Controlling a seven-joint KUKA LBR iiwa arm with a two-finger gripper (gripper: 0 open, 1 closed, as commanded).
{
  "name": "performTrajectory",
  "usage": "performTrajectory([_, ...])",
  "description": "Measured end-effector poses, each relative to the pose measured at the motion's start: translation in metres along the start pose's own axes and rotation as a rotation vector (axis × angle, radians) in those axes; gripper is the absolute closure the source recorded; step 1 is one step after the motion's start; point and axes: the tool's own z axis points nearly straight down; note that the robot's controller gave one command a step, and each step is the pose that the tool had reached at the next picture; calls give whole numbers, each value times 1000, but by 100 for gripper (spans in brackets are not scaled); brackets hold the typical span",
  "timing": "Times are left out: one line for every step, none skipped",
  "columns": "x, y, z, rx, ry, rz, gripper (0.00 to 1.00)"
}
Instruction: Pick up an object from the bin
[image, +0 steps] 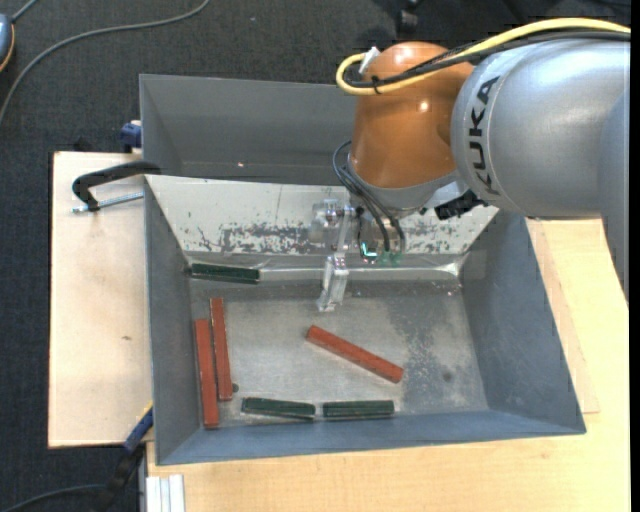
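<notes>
Red flat bar (354, 354) lay near gripper (330, 298), toward bin's front, not touching; green bar (224, 271) off to view's left. Jaws apart or together, couldn't tell tbh.

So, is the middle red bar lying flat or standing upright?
Lying flat: the red bar rests lengthwise on the bin floor, slanted, touching nothing else.

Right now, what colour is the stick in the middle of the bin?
The stick is red-orange, best seen in the camera view.
</notes>
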Motion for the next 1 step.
performTrajectory([40, -61, 130, 1, 1, 203, 0])
